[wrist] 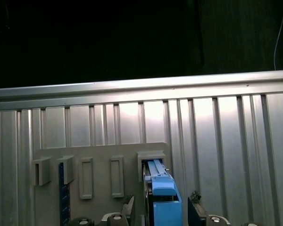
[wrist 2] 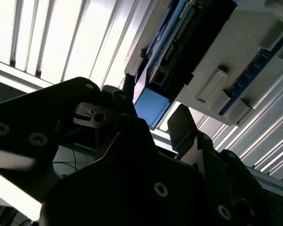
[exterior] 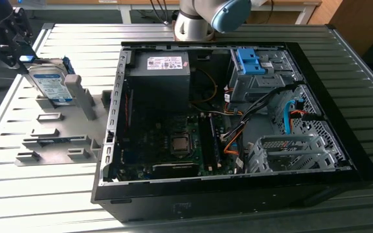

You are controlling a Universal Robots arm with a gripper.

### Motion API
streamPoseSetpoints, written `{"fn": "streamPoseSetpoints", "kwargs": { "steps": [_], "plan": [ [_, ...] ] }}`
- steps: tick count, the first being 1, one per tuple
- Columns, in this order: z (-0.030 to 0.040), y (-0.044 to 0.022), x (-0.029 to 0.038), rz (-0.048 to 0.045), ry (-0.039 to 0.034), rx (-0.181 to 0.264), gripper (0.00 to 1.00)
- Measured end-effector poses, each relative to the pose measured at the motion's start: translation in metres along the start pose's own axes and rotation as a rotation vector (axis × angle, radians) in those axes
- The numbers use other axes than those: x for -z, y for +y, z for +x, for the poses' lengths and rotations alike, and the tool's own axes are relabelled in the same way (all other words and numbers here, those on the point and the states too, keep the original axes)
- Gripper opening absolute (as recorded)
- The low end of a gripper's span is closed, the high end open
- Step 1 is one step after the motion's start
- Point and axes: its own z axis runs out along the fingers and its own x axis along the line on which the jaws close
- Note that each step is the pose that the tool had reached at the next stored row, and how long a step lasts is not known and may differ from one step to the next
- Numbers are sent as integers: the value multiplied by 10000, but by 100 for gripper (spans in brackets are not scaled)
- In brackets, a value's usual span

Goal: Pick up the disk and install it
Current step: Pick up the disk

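The disk (exterior: 49, 85) stands on edge in a slot of the grey holder plate (exterior: 57, 141) at the exterior view's left, its white-and-blue label facing out and a blue frame round its edges. My gripper (exterior: 25, 60) hangs at the disk's upper end. In the first wrist view the two fingers (wrist: 128, 207) flank the disk's blue frame (wrist: 162, 188) with narrow gaps on both sides, so the gripper (wrist: 160, 209) is open. The second wrist view shows the gripper (wrist 2: 153, 106) astride the blue end of the disk (wrist 2: 193, 33).
An open black computer case (exterior: 316, 73) lies on the slatted metal table (exterior: 44, 194). Inside it are a grey box with a white sticker (exterior: 163, 63), a drive cage with a blue clip (exterior: 251, 60) and loose cables (exterior: 235, 136). The arm's base (exterior: 199, 19) stands behind the case.
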Motion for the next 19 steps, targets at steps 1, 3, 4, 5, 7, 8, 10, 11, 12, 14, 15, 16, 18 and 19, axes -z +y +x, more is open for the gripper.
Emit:
{"fn": "streamPoseSetpoints", "kwargs": {
  "steps": [1,3,4,5,7,8,10,11,12,14,15,16,18,19],
  "plan": [
    [0,-1,-11,1,10,0,55],
    [1,-1,-29,2,19,1,54],
    [1,-1,-40,3,25,-1,54],
    [2,-1,-50,3,35,-1,47],
    [0,-2,-62,3,52,-2,47],
    [-3,-1,-65,4,52,-2,47],
    [-11,-1,-73,5,52,-1,47],
    [-15,-1,-78,4,52,-1,47],
    [-16,-1,-82,4,52,-1,47],
    [-15,-2,-94,5,55,0,47],
    [-15,-2,-100,6,60,0,47],
    [-15,-1,-107,6,73,-2,47],
    [-14,-2,-121,8,95,-2,45],
    [-14,-2,-127,8,108,-2,45]
  ]
}}
